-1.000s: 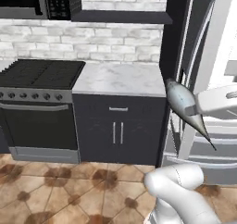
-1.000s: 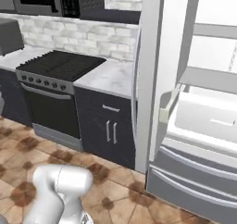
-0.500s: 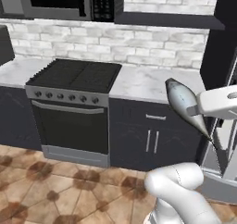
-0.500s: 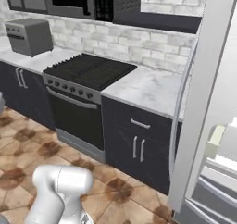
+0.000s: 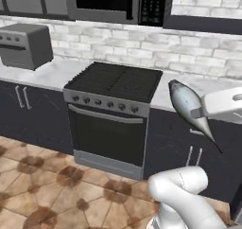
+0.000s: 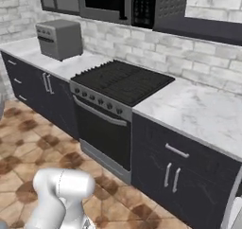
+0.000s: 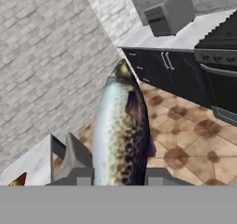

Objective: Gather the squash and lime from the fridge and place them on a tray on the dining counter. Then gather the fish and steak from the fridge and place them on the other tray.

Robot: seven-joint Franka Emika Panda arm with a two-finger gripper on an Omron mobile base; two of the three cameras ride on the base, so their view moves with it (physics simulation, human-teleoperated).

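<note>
Silvery fish (image 5: pixel 189 107) stays clamped in the gripper (image 7: pixel 119 176), raised in front of the stove (image 5: pixel 111 114), which, as the base turned, replaced the fridge, now off to the right.

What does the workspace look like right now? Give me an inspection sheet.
Surface: white marble counter beside the black stove, nothing on its visible part.
Job's things: slim silvery-grey fish held in the air, away from the counter.
Clutter: grey toaster oven on the counter left of the stove.
Grippers: tool shut on the fish, one finger on each side.
Cables: nothing seen.
Surroundings: brick backsplash, dark microwave above the stove, brown tiled floor.
</note>
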